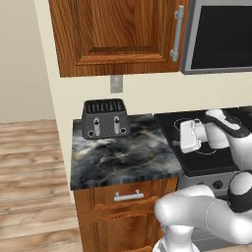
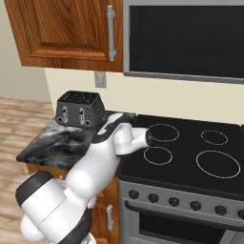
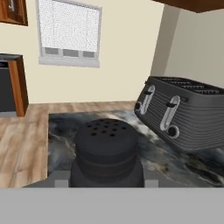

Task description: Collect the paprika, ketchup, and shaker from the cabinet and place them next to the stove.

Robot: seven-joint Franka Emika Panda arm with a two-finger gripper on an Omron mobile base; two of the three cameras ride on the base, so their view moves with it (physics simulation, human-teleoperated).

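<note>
shaker point(image 3: 106, 153) sits clamped in the gripper point(image 3: 106, 181), above the counter's point(image 1: 123, 157) stove-side point(image 2: 190, 147) edge. letting go while tilted could topple it toward the toaster point(image 1: 105, 118).

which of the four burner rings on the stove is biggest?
Front-right ring, at the near right corner of the stove; the other three are clearly smaller.
</note>
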